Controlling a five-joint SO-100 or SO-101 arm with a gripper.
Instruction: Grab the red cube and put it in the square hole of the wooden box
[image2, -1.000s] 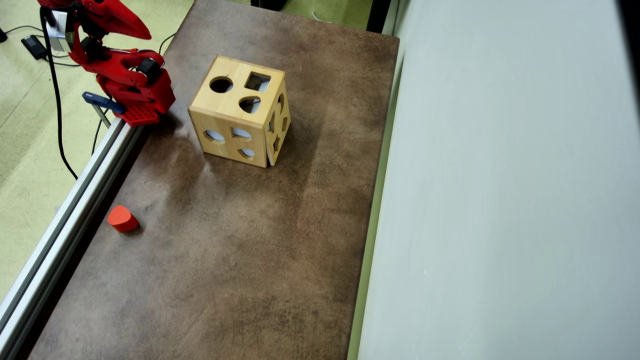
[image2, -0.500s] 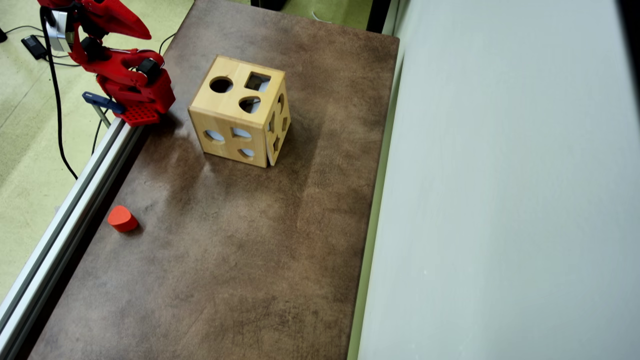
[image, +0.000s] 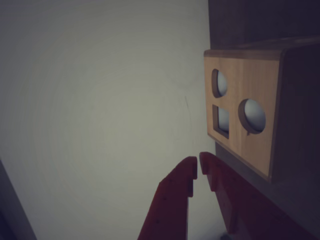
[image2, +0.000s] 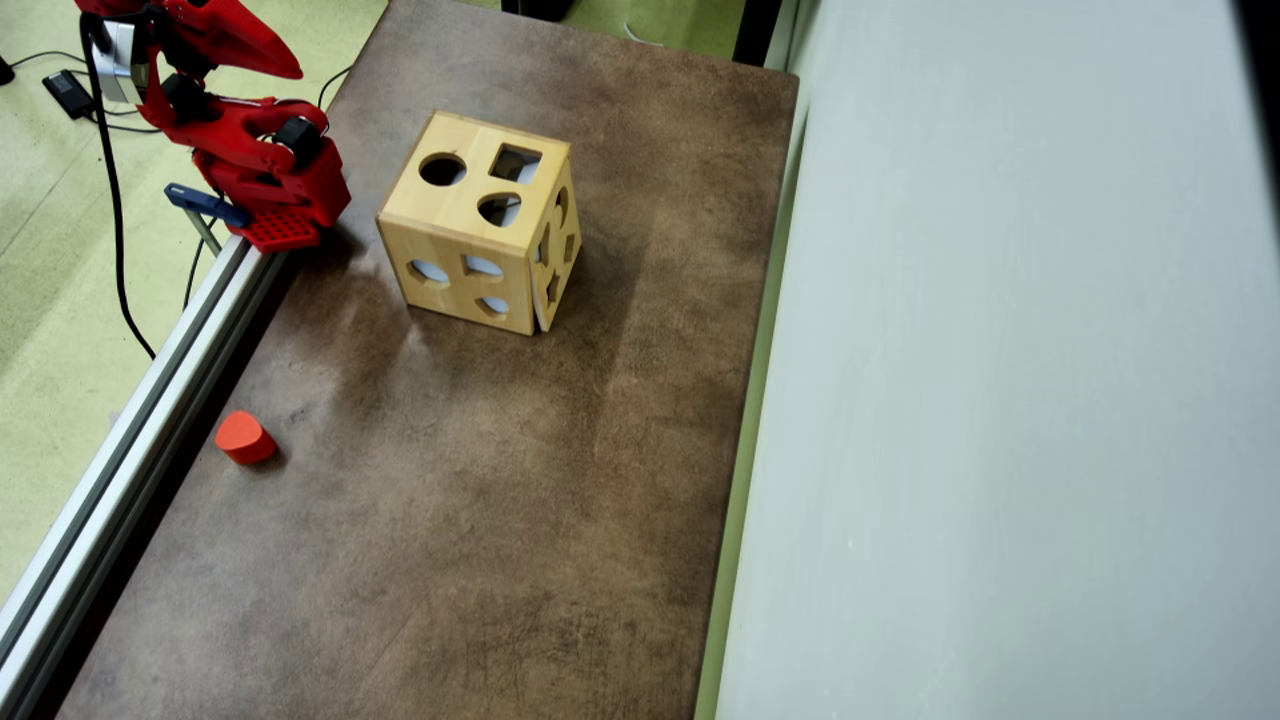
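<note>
Your hand is clenched and empty near the wooden box at the bench's far end; no red cube shows.

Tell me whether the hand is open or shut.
Shut and empty. In the wrist view the hand's two red fingertips nearly touch, leaving only a thin slit with nothing between them, beside the wooden box.

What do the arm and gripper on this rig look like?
The arm is bright red plastic with black motor blocks at the joints, a ribbed red base plate and a black cable running down to the floor. A blue clamp sits at its base. The gripper has two tapered red fingers.
</note>
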